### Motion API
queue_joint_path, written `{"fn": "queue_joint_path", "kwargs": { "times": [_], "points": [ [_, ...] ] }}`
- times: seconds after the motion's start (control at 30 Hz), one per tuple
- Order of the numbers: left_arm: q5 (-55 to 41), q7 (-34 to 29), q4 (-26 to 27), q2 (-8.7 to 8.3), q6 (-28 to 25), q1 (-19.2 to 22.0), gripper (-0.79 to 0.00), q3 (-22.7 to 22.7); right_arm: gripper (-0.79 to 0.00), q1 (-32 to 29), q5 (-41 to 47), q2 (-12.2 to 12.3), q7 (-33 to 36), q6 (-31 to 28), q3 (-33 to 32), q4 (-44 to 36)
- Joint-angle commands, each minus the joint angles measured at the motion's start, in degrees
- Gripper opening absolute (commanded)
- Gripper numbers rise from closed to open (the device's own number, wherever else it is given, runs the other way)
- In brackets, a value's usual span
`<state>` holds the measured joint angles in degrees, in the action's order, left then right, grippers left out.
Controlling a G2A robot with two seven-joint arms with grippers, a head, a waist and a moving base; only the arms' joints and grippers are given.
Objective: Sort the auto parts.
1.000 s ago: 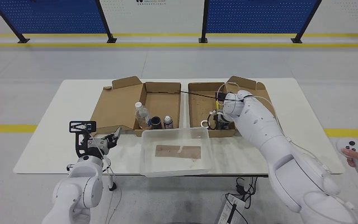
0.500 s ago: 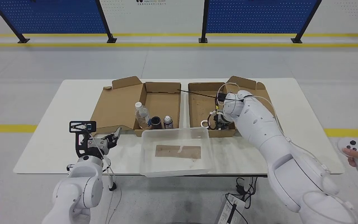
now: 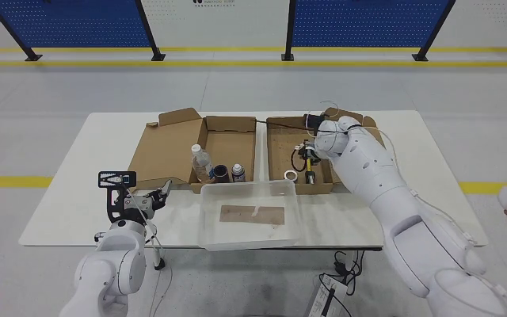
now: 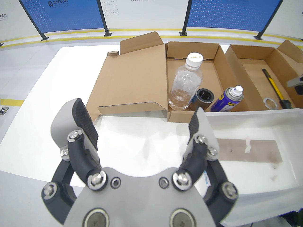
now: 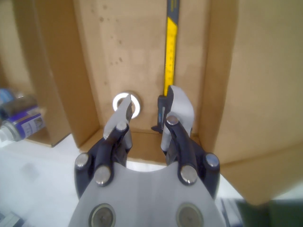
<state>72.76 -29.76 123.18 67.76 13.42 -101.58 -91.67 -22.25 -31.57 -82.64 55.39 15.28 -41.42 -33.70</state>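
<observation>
- Spacing first: your right pincer (image 5: 150, 94) hangs part-open and empty over the near end of the right cardboard box (image 3: 277, 150), centre-right of the top view.
- The yellow-and-black tool (image 5: 171, 48) lies flat along one box wall. Its long axis runs up the top view frame, away from the pincer, and one finger sits over its dark end.
- The metal ring (image 5: 138, 106) lies just beside it, under the other finger.
- Your left pincer (image 4: 137, 107), wide open and empty, sits at the lower left over the worktop (image 3: 95, 158), well apart.
</observation>
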Motion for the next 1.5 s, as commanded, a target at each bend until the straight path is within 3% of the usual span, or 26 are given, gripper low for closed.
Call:
{"fn": "queue_joint_path", "kwargs": {
  "times": [0.0,0.27,0.43,0.73,0.97,1.47],
  "points": [
    [0.0,0.0,0.0,0.00,0.0,0.0,0.000,0.0,-0.499,-0.5,-0.7,0.6,-0.3,-0.2,-0.8,-2.8],
    [0.0,0.0,0.0,0.00,0.0,0.0,0.000,0.0,-0.542,-6.4,-3.3,4.4,0.7,0.7,-6.7,-17.7],
    [0.0,0.0,0.0,0.00,0.0,0.0,0.000,0.0,-0.557,-13.2,-3.6,7.1,2.1,1.4,-12.4,-29.4],
    [0.0,0.0,0.0,0.00,0.0,0.0,0.000,0.0,-0.554,-25.7,1.7,10.4,1.7,-3.0,-23.6,-44.7],
    [0.0,0.0,0.0,0.00,0.0,0.0,0.000,0.0,-0.536,-32.7,8.0,11.5,-1.1,-6.6,-28.9,-49.4],
    [0.0,0.0,0.0,0.00,0.0,0.0,0.000,0.0,-0.542,-43.6,24.5,11.5,-12.4,-15.6,-33.6,-51.6]
  ]
}}
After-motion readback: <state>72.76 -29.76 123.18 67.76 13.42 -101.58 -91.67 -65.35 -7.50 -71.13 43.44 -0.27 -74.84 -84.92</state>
